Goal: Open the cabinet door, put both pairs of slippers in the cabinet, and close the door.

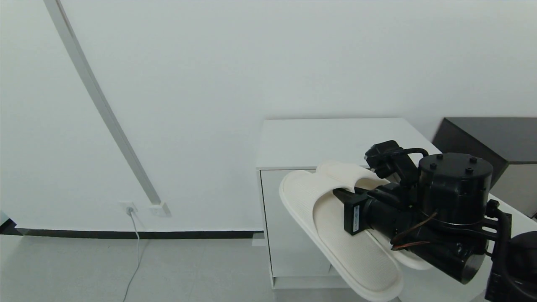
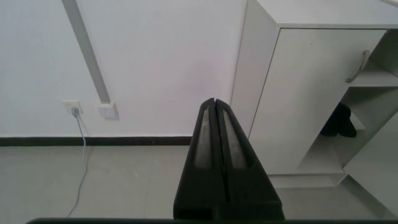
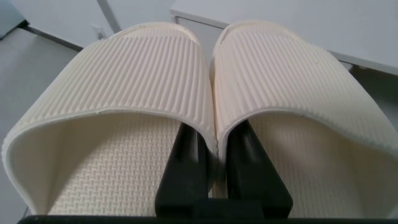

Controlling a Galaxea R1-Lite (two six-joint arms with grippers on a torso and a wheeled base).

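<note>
A pair of cream ribbed slippers (image 1: 335, 226) hangs side by side in the air in front of the white cabinet (image 1: 327, 138). My right gripper (image 3: 214, 144) is shut on the two inner strap edges, one black finger (image 3: 186, 163) inside each slipper. My left gripper (image 2: 214, 111) is shut with nothing in it, low down and left of the cabinet. In the left wrist view the cabinet's left door (image 2: 311, 99) with its handle (image 2: 357, 65) is closed. The right side stands open, with a dark pair of footwear (image 2: 341, 121) on a lower shelf.
A wall socket with a plugged-in cable (image 1: 128, 208) sits low on the white wall, below a slanting metal strip (image 1: 100, 100). A dark box (image 1: 486, 138) stands right of the cabinet. Grey floor (image 1: 126, 268) lies left of the cabinet.
</note>
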